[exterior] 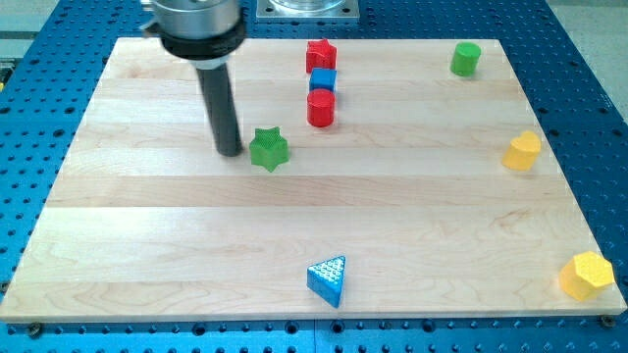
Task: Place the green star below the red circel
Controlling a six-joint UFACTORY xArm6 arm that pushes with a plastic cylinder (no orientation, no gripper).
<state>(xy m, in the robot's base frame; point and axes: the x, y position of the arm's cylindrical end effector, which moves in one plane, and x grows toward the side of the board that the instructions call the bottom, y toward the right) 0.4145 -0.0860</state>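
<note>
The green star (pixel 268 149) lies on the wooden board (pixel 147 226), left of centre in the upper half. The red circle (pixel 321 108), a short red cylinder, stands up and to the right of the star. My tip (pixel 231 152) rests on the board just to the left of the green star, very close to it or touching it. The dark rod rises from the tip to the round mount at the view's top.
A blue cube (pixel 323 80) and a red star (pixel 321 55) stand in a column above the red circle. A green cylinder (pixel 465 59) is at the top right. Two yellow blocks (pixel 522 151) (pixel 586 276) sit along the right edge. A blue triangle (pixel 328 279) is at the bottom centre.
</note>
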